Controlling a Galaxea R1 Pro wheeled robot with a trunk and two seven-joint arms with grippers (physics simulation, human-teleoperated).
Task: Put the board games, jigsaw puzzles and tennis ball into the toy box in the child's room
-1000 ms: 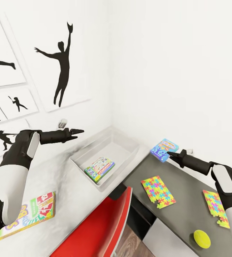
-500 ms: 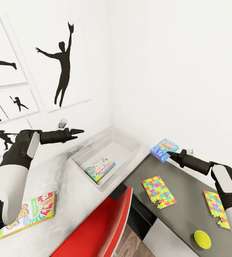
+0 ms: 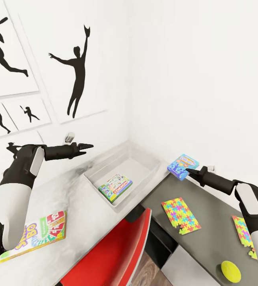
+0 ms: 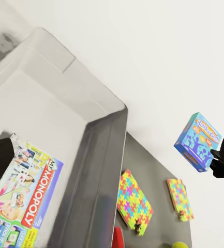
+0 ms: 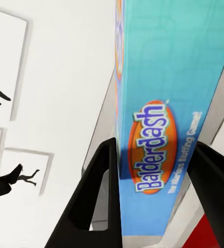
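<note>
At the lower right of the head view, nearest the robot, the tennis ball (image 3: 230, 271) and one jigsaw puzzle (image 3: 246, 237) lie on the dark grey surface (image 3: 212, 206), with the second puzzle (image 3: 181, 215) a little further in. At lower left the Skip-Bo box (image 3: 35, 236) rests on the pale table (image 3: 85, 216), and a red chair (image 3: 109, 254) stands between the two.

Compared with half a second ago, every fixed thing sits further right in the frame, and more of the silhouette pictures (image 3: 79, 75) shows at upper left. Both arms keep their places in the frame, so it is the camera that has turned, not the toys. My reading is that the robot is swinging toward the toy box (image 3: 101, 169) to bring the carried game over it.

Further off, the right gripper (image 3: 189, 171) pinches the blue box (image 3: 183, 166) by its edge, raised above the dark surface and well apart from the bin. The left gripper (image 3: 90, 146) hovers empty above the bin's far side; I cannot tell how its fingers stand.

The right wrist view shows the two fingers clamped on the box's sides and its Balderdash lettering (image 5: 161, 150), unreadable from the head. The left wrist view shows the Monopoly box (image 4: 24, 194) lying inside the bin.
</note>
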